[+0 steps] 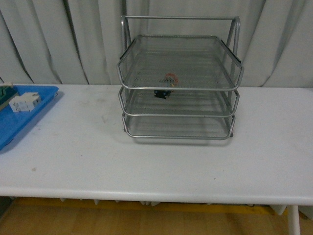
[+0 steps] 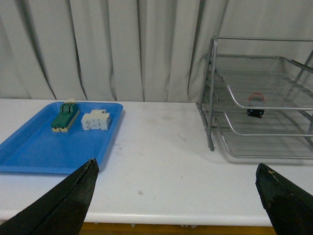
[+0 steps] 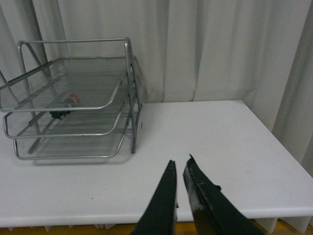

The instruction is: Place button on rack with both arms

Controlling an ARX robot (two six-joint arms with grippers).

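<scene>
Nearest the wrist cameras, both dark grippers hang high over the white table's [image 1: 156, 161] front edge, empty: the left gripper [image 2: 178, 196] spread wide, the right gripper [image 3: 180, 183] nearly pinched together. Farther back, the silver wire-mesh three-tier rack [image 1: 180, 88] stands mid-table, and the small red-capped push-button [image 1: 166, 85] already lies inside it, seemingly on the middle tier, well apart from either hand. Its long axis looks tilted, red cap up toward the back-right, black body toward the front. Neither arm looks clearly nearer; the placing seems done.
</scene>
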